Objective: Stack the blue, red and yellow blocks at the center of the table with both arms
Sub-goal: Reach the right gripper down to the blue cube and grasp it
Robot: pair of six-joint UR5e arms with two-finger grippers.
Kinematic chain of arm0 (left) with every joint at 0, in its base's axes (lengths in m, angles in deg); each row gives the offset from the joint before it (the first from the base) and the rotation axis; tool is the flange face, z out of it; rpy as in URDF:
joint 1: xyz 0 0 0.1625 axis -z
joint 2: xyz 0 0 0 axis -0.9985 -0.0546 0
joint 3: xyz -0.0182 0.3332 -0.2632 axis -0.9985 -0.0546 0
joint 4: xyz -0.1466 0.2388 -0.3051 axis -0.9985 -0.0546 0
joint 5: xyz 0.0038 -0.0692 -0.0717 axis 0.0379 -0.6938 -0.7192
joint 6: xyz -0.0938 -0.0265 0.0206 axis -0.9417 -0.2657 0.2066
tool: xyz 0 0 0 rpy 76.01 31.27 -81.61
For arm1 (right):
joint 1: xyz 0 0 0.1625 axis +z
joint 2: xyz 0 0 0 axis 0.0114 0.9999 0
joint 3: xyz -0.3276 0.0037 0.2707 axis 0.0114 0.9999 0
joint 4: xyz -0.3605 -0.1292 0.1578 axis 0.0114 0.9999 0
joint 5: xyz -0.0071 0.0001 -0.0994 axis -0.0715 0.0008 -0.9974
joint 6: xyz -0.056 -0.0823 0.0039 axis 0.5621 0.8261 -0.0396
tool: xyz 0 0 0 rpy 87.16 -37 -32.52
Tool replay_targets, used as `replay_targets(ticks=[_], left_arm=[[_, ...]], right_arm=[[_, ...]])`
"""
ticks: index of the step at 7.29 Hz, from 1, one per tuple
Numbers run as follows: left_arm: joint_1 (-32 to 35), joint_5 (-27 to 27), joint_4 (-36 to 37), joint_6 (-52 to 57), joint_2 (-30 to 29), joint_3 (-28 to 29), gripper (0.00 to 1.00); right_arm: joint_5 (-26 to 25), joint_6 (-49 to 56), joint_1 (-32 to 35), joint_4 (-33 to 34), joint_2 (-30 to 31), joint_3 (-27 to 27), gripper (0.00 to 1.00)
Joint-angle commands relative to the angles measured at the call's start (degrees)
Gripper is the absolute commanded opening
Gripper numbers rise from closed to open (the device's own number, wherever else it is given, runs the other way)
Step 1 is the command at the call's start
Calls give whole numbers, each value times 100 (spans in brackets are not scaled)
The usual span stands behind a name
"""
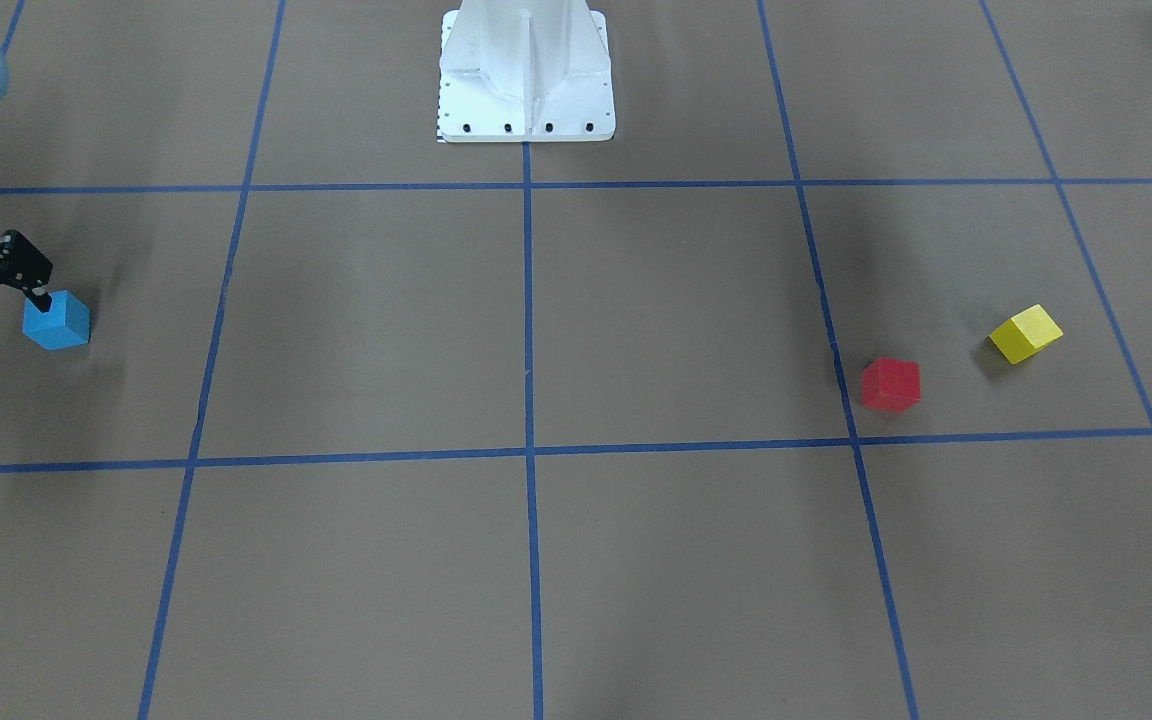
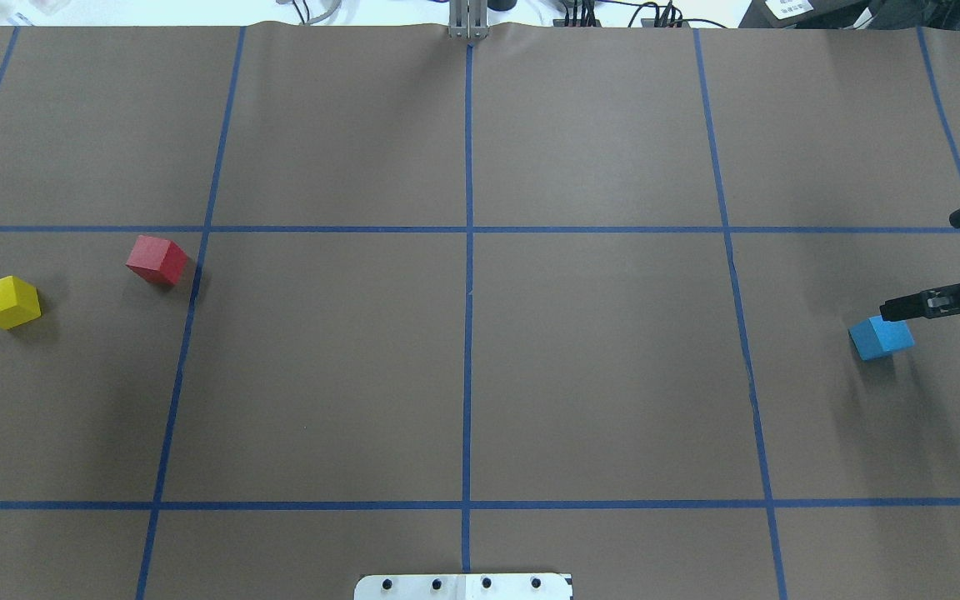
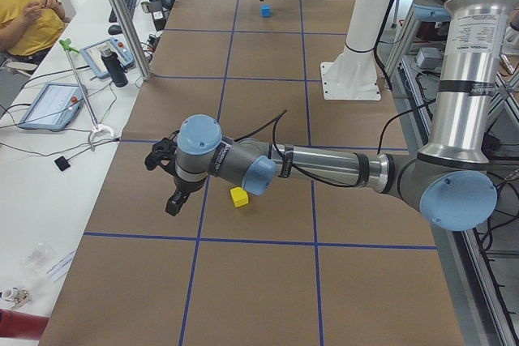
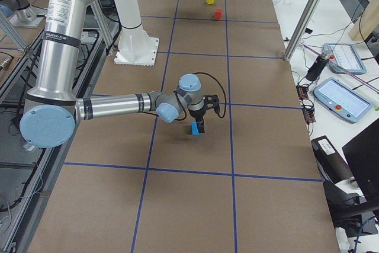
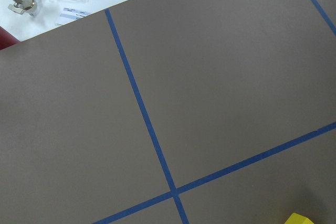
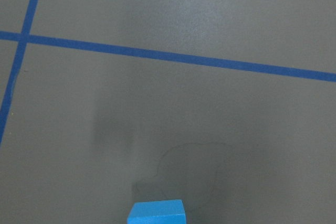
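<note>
**Right arm poised over the first block.** The right end effector (image 2: 913, 308) hangs over the small matte blue cube block (image 2: 882, 337) at the robot's right end of the brown paper-covered worktop (image 2: 597, 375). Its fingers point down and, in the front-facing view, look spread wide with nothing between them.

The cube sits on the paper almost straight beneath. The right wrist camera catches only its top face at the bottom edge of the shot, and one fingertip (image 1: 38, 292) overlaps the cube's upper corner. They do not touch.

The cube has no long axis, but it lies turned a little off the blue tape grid (image 2: 468, 375). The jaws would likely need to square up to a pair of its faces before a short drop.

The small red cube block (image 2: 157, 259) and the small yellow cube block (image 2: 7, 302) rest near each other at the opposite end. The left end effector (image 3: 165, 177) is close by, and it is wide open. All three cubes lie well apart from the centre, and no stacking is yet done.
</note>
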Motion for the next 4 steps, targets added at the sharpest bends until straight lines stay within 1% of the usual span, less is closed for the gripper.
replay_targets(ticks=[1,2,4], left_arm=[[0,0,-17,0,22,0,100],[0,0,-17,0,31,-9,100],[0,0,-104,0,40,0,100]], right_arm=[[-109,-113,-289,-465,46,225,100],[-109,-113,-342,-482,46,225,100],[-274,-95,-535,-482,37,242,100]])
